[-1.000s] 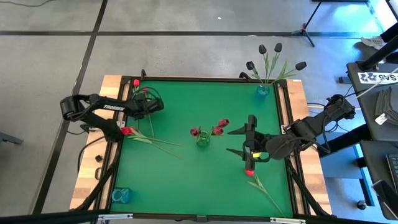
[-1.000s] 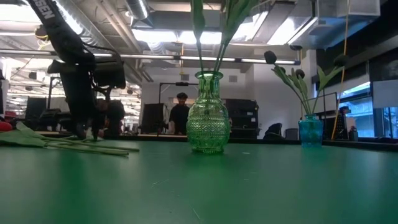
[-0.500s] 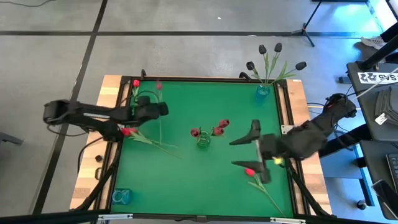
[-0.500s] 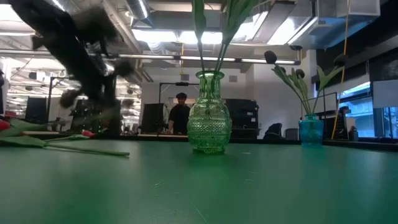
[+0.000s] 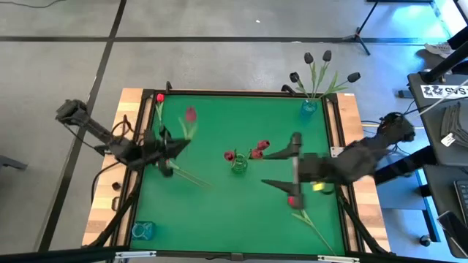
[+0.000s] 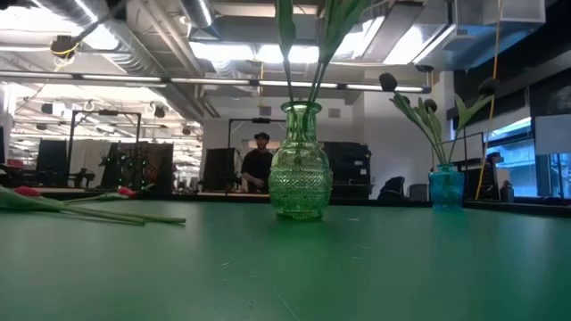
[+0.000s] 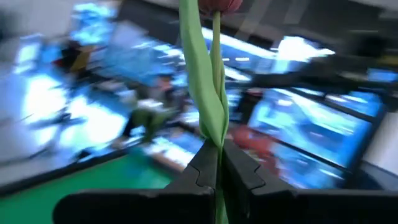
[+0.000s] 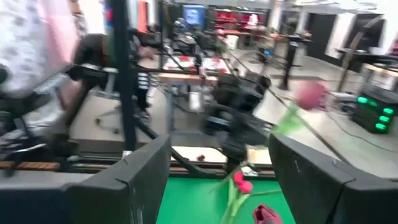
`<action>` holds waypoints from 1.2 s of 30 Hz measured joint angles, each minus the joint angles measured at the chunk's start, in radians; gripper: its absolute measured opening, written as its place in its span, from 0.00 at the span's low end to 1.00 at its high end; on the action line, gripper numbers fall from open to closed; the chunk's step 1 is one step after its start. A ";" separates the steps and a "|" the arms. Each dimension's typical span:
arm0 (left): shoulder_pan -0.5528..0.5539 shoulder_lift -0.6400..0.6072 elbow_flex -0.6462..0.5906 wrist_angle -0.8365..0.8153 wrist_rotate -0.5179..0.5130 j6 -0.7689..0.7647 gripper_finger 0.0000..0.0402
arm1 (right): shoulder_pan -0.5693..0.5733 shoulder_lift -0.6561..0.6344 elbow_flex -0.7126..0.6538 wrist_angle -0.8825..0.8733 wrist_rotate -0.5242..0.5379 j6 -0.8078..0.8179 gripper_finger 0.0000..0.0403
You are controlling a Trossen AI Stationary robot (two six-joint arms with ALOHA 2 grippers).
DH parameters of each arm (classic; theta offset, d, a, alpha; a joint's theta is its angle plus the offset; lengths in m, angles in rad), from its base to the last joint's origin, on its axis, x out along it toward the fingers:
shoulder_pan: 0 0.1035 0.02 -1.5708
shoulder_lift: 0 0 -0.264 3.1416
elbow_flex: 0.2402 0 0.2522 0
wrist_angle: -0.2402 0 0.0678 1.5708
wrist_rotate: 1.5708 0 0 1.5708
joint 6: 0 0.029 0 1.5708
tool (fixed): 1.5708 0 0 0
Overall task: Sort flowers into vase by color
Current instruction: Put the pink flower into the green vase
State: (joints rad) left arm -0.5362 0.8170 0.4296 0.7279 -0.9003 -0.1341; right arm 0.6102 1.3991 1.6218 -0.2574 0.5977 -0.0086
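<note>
A dull pink-red artificial tulip (image 5: 190, 115) is clamped by its thin green stem in the left gripper (image 5: 172, 148), lifted above the desk's left side, so it probably gets carried next to the green glass vase (image 5: 239, 164) mid-desk, while the right gripper (image 5: 281, 169) hangs spread wide over a red tulip (image 5: 293, 201) near the right edge.

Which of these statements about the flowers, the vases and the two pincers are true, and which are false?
1. The left pincer is shut on a flower stem. True: it grips the pink-red tulip.
2. The right pincer is shut. False: its fingers stand wide apart, holding nothing.
3. The green vase at the middle of the table is empty. False: it holds red tulips.
4. The black tulips stand in the blue vase at the table's far right corner. True.
5. A red tulip lies on the mat near the right pincer. True.
</note>
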 joint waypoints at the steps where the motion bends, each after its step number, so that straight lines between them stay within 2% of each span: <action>1: -0.028 0.031 0.000 0.063 0.036 0.048 0.00 | -0.017 0.024 0.000 0.019 0.002 0.000 0.67; 5: -0.087 0.170 0.000 0.277 0.116 0.171 0.00 | -0.063 0.099 0.000 0.110 -0.050 -0.002 0.67; 9: -0.098 0.289 0.020 0.400 0.169 0.197 0.00 | -0.100 0.156 0.000 0.188 -0.062 -0.057 0.67; 12: -0.098 0.375 0.078 0.419 0.190 0.204 0.00 | -0.129 0.196 0.000 0.219 -0.077 -0.063 0.67; 17: -0.098 0.508 0.206 0.418 0.193 0.299 0.00 | -0.169 0.255 0.000 0.248 -0.098 -0.024 0.67; 22: -0.090 0.569 0.260 0.417 0.185 0.324 0.01 | -0.165 0.265 0.000 0.310 -0.135 -0.023 0.65; 29: -0.060 0.637 0.305 0.414 0.272 0.277 0.01 | -0.172 0.266 0.000 0.316 -0.185 0.064 0.44; 36: -0.053 0.643 0.307 0.421 0.296 0.241 0.01 | -0.172 0.273 0.000 0.318 -0.225 0.096 0.20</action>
State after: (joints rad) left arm -0.5892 1.4605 0.7364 1.1488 -0.6042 0.1072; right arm 0.4381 1.6726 1.6222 0.0605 0.3725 0.0879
